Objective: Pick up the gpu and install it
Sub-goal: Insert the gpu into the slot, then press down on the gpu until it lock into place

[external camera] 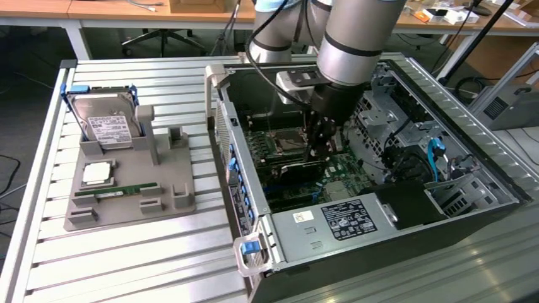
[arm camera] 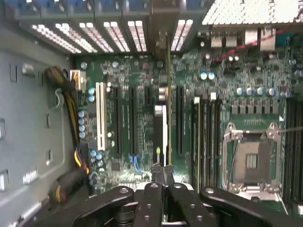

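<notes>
The gpu (arm camera: 168, 94) stands on edge in a motherboard slot inside the open computer case (external camera: 221, 120). In the wrist view it shows as a thin upright board edge, and in the exterior view as a dark card (external camera: 296, 169) below the arm. My gripper (external camera: 319, 150) reaches down into the case directly over it. In the wrist view the gripper (arm camera: 162, 171) is shut, its black fingertips (arm camera: 155, 169) pressed together right at the near end of the card's top edge. Whether the tips pinch the card or only rest on it is unclear.
A grey fixture (external camera: 126, 189) on the slatted table holds a silver hard drive (external camera: 105, 123), a CPU (external camera: 97, 172) and a green RAM stick (external camera: 125, 189). Inside the case are the CPU socket (arm camera: 250, 158), black expansion slots (arm camera: 132, 118), drive cages (external camera: 396, 120) and the power supply (external camera: 337, 224).
</notes>
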`<state>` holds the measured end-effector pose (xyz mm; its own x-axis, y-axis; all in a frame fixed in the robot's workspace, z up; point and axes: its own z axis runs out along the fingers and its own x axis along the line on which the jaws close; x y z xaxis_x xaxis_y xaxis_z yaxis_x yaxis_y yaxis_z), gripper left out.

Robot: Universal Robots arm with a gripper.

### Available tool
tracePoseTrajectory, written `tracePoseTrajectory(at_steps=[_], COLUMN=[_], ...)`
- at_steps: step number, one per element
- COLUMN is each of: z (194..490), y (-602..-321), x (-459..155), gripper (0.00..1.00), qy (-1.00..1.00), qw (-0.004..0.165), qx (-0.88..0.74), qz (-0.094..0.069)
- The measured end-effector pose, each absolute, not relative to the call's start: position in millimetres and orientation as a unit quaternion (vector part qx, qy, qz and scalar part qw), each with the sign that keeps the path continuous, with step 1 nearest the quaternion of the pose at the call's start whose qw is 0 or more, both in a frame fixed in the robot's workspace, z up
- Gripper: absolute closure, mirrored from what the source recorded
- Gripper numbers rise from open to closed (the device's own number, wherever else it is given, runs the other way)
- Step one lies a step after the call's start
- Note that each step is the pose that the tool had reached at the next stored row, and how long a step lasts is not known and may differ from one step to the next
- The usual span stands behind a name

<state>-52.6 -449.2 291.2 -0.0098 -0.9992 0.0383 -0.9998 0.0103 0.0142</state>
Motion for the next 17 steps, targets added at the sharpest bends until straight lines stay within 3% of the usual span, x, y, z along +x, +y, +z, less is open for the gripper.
tracePoseTrajectory(at_steps=[6, 17], z=[297, 281], y=[-440, -440], x=[-63, -101], gripper=[0.89, 0.89], qy=[-0.711, -0.711], qw=[0.018, 0.018], qx=[0.703, 0.703], qz=[0.01, 0.01])
